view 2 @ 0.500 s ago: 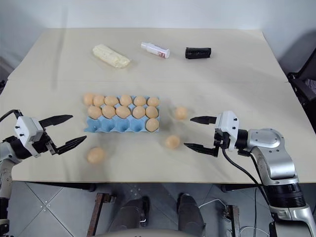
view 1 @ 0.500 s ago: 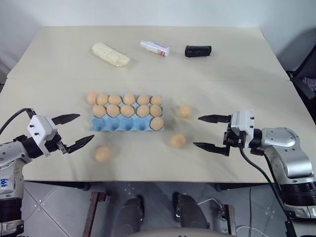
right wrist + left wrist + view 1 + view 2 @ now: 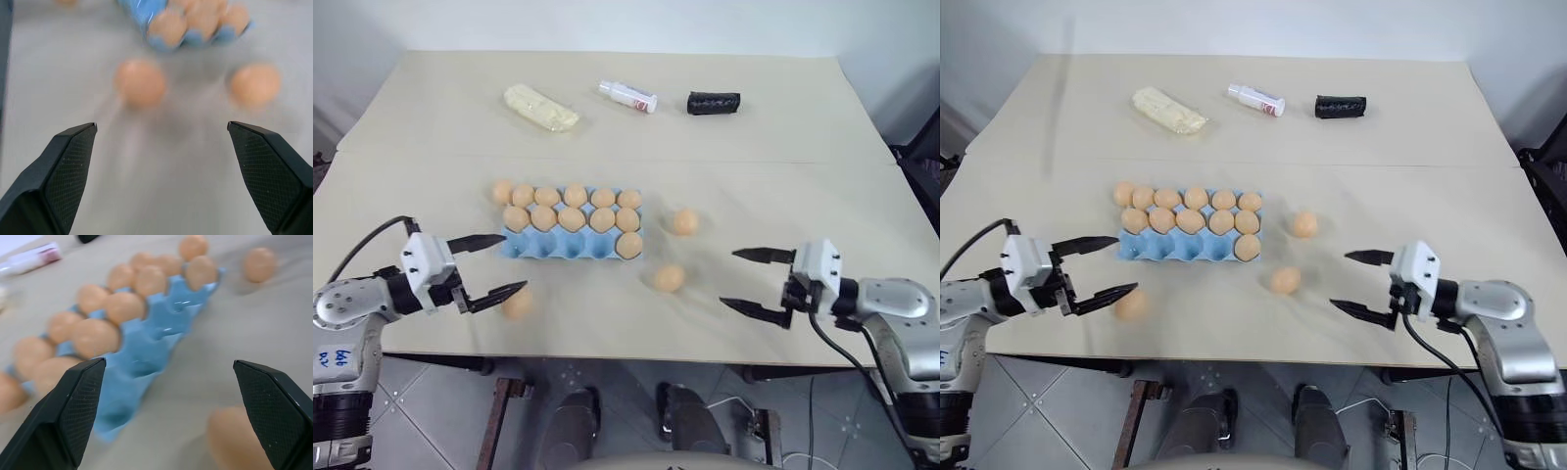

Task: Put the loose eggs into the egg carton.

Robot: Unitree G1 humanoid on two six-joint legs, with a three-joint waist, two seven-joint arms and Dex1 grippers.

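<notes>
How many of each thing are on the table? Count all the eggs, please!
Eggs: 15
Blue egg carton: 1
White bottle: 1
Black roll: 1
Yellow wrapped block: 1
Total: 19

A beige table [image 3: 783,157] carries a blue egg carton [image 3: 570,245] at centre, three loose eggs [image 3: 669,278] from three to seven o'clock, and a yellow block [image 3: 540,107], bottle [image 3: 627,96] and black roll [image 3: 713,103] around twelve
</notes>
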